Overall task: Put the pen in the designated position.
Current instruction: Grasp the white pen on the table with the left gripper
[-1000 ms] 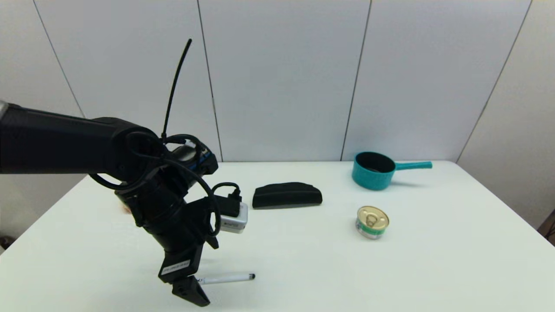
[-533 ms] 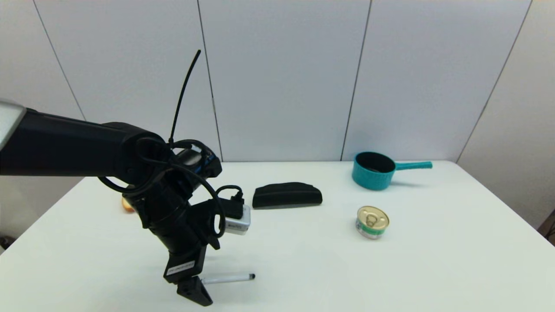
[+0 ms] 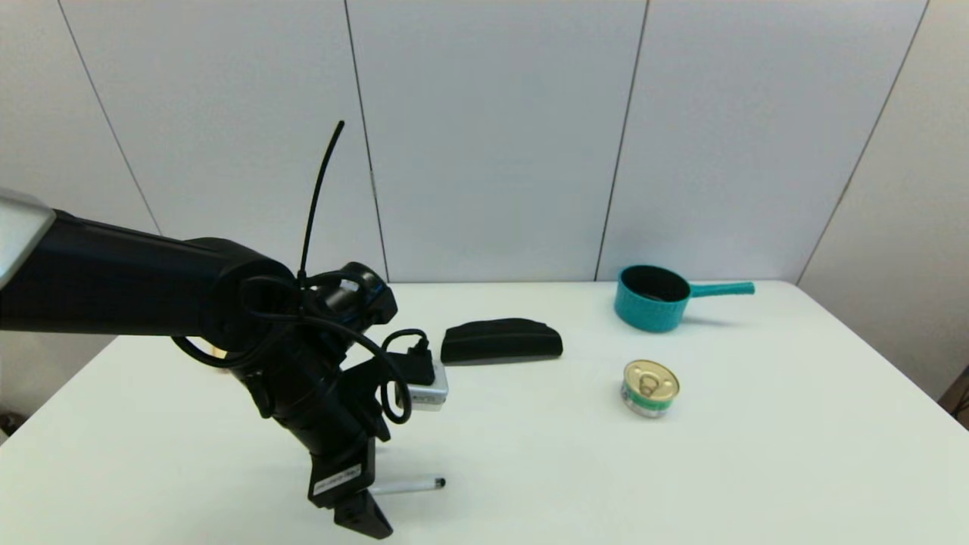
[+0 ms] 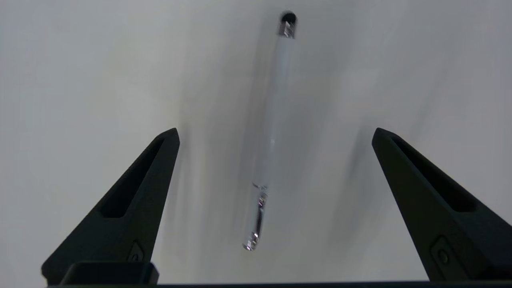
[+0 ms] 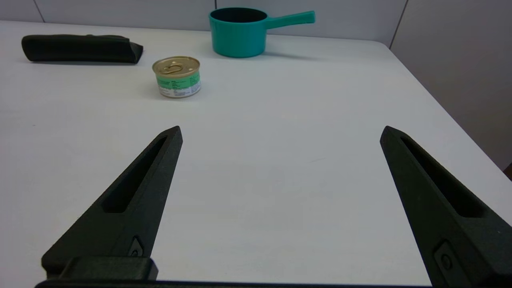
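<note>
Pen [image 4: 272, 120] lying flat on bare white table [image 3: 757, 469], near front edge, between my left gripper [image 4: 274, 134] fingers, spread wide, not touching. One pen: white barrel, black tip, silver clip end. Well beyond: one black case [image 3: 501, 341], one can [image 3: 649, 387], one teal saucepan [image 3: 655, 297]. Right gripper [image 5: 280, 134] parked, fingers apart.

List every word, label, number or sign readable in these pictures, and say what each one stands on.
None can be read.
Can: green and white label with print, too small to read.
Left gripper: white sticker above the fingers, print too blurred to read.
Pen, black case, teal saucepan: no text shows.
</note>
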`<state>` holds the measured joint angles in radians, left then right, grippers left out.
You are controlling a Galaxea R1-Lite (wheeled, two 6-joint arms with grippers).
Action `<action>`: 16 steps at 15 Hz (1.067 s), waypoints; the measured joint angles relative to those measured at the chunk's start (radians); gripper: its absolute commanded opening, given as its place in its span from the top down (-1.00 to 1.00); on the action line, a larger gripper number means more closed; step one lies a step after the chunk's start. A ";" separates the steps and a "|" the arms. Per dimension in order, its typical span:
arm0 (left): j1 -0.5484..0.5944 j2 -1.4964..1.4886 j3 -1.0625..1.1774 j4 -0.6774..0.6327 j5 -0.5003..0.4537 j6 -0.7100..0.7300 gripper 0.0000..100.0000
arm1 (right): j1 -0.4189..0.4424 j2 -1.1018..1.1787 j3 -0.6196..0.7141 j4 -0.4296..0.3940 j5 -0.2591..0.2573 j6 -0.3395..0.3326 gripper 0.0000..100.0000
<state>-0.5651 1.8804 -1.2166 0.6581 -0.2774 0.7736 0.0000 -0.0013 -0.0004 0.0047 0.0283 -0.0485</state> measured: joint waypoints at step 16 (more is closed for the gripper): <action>-0.018 0.004 0.058 -0.061 0.078 0.010 -1.00 | 0.000 0.000 0.000 0.000 0.000 0.000 -1.00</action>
<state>-0.5830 1.8845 -1.1587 0.5968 -0.1991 0.7840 0.0000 -0.0013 0.0000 0.0047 0.0283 -0.0485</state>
